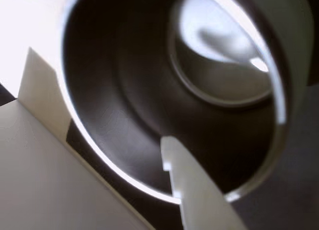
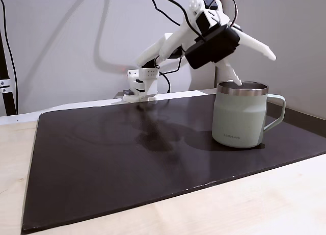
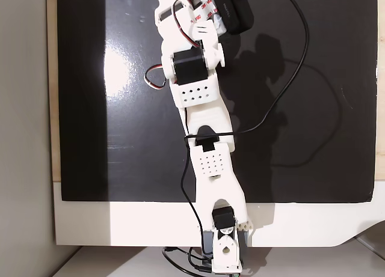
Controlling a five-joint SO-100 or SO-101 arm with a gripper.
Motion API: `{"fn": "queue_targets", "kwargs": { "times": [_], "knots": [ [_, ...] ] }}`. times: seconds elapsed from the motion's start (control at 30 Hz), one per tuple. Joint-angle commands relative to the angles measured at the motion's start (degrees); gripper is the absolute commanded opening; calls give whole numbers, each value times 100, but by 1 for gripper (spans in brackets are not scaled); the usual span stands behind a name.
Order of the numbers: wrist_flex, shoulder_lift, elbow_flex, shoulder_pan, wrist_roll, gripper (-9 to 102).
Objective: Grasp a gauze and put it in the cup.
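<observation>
The cup [image 2: 239, 118], a pale green mug with a steel rim and its handle to the right, stands on the black mat in a fixed view. My gripper [image 2: 256, 70] hangs open just above its mouth, one finger pointing down at the rim and the other spread out to the right, with nothing between them. The wrist view looks at a slant into the cup [image 1: 124, 120], and my white fingers [image 1: 199, 190] frame it with my gripper [image 1: 99, 95] open. A pale blurred patch [image 1: 204, 25] lies on the cup's bottom; I cannot tell whether it is the gauze or a reflection.
The black mat [image 2: 127, 153] covers most of a light wooden table [image 2: 254, 204]. The arm's base [image 2: 142, 84] is at the mat's far edge by a white wall. From above, the arm [image 3: 207, 163] and a black cable [image 3: 289, 127] stretch over the mat.
</observation>
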Motion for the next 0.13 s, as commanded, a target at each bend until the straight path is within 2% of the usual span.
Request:
{"fn": "queue_targets", "kwargs": {
  "times": [0.0, 0.1],
  "knots": [
    [26, 264, -782, -53, -9, 39],
    [70, 264, -782, -53, -9, 39]
  ]
}}
